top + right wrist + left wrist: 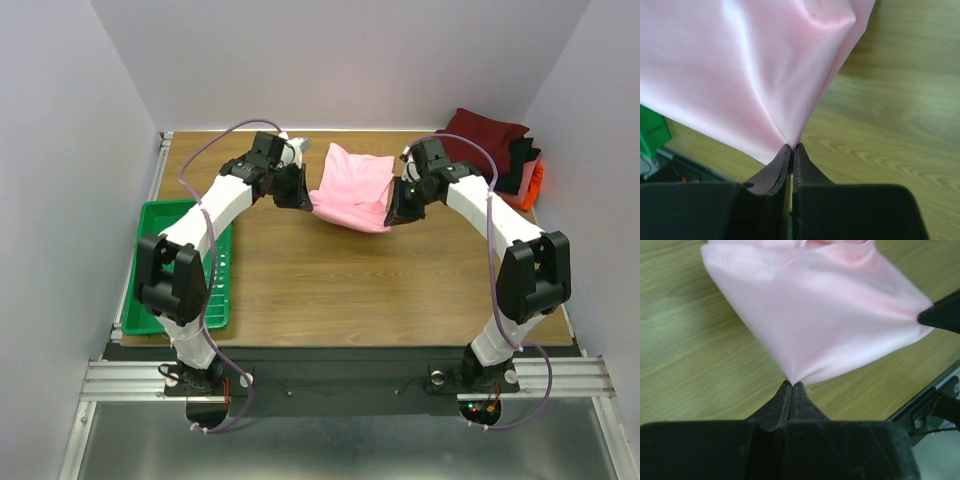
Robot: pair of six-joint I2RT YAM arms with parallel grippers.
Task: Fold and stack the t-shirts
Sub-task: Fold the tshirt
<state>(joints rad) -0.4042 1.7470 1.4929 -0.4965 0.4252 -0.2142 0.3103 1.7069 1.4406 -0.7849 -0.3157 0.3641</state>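
Observation:
A light pink t-shirt (350,188) hangs stretched between my two grippers above the far middle of the wooden table (340,290). My left gripper (308,200) is shut on its left near corner; the pinched cloth (815,315) shows in the left wrist view above the tips (791,385). My right gripper (390,215) is shut on its right near corner; the cloth (740,75) rises from the tips (792,146). A stack of dark red (483,138), black (520,155) and orange-red (536,180) t-shirts lies at the far right corner.
A green plastic tray (170,225) lies along the table's left edge under the left arm. Light walls close in the table on the left, back and right.

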